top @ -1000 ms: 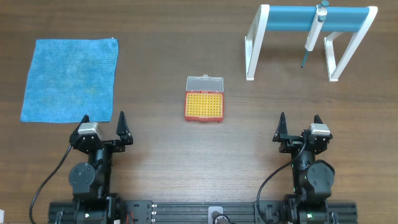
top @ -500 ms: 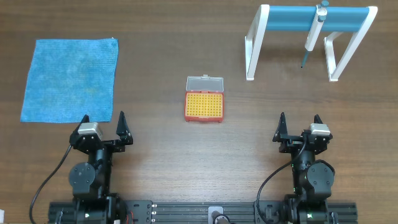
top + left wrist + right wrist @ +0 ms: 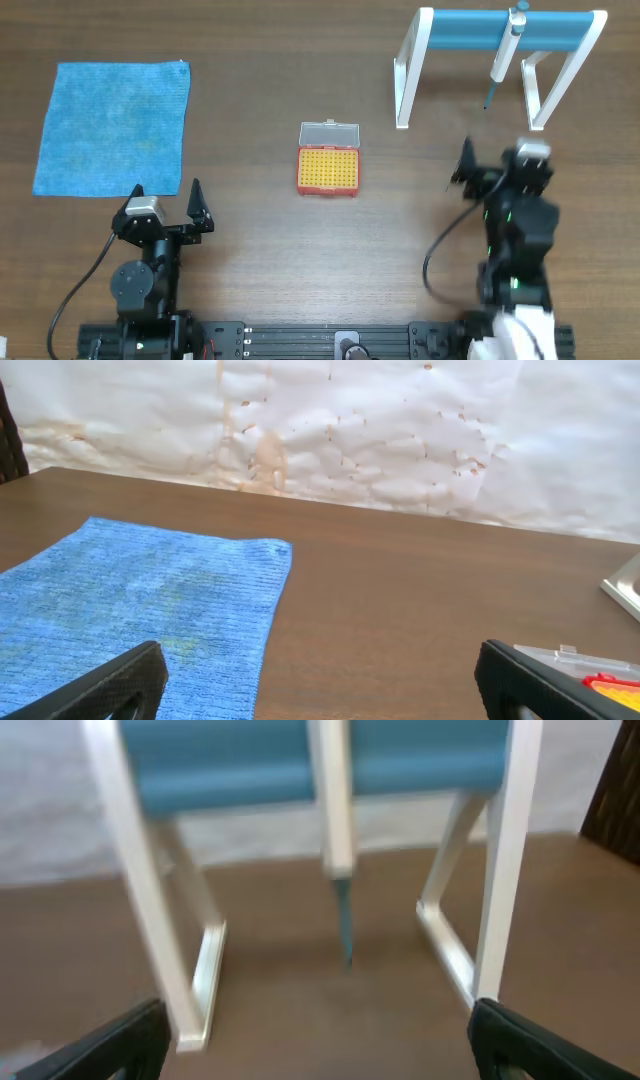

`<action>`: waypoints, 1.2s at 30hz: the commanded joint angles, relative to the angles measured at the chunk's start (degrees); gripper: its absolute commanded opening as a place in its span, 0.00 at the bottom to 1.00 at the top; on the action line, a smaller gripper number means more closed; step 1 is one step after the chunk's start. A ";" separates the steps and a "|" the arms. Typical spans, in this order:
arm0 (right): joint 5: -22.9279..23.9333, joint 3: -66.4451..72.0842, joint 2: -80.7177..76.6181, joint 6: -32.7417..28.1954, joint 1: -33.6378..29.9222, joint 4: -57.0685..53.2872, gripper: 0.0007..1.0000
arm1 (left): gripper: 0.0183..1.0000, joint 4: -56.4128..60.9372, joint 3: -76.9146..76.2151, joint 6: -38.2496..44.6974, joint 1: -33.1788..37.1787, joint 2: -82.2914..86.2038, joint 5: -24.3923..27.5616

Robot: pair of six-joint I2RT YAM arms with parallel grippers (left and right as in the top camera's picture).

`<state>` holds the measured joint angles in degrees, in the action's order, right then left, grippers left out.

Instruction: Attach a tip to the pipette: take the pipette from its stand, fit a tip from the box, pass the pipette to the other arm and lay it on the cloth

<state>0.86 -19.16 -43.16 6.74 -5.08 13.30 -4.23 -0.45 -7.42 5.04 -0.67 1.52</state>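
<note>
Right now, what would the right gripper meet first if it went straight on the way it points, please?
Probably the pipette hanging from the stand, centred ahead of the open right gripper; depth is unclear.

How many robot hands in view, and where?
2. The left hand is open beside the blue cloth; the right hand is open, facing the pipette hanging on the stand.

Overhead looks down; right wrist (close) faces stand.
</note>
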 commanded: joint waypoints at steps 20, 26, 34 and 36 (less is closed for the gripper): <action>-6.03 -25.51 -53.94 -9.20 -3.74 26.95 0.96 | 1.00 -0.33 0.13 0.87 -0.20 0.31 0.48; -6.05 -25.51 -53.94 -9.20 -4.17 29.05 0.95 | 1.00 -0.33 0.13 0.87 -0.20 0.31 0.48; -6.05 -25.44 -53.94 -9.18 -4.15 29.03 0.08 | 1.00 -0.33 0.13 0.87 -0.20 0.31 0.48; -6.05 -25.42 -53.94 -9.18 -4.15 29.03 0.08 | 1.00 -0.33 0.13 0.87 -0.20 0.31 0.48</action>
<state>-4.86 -43.51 -96.18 -2.39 -9.02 42.06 -4.25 -0.45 -7.31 5.04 -0.73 1.54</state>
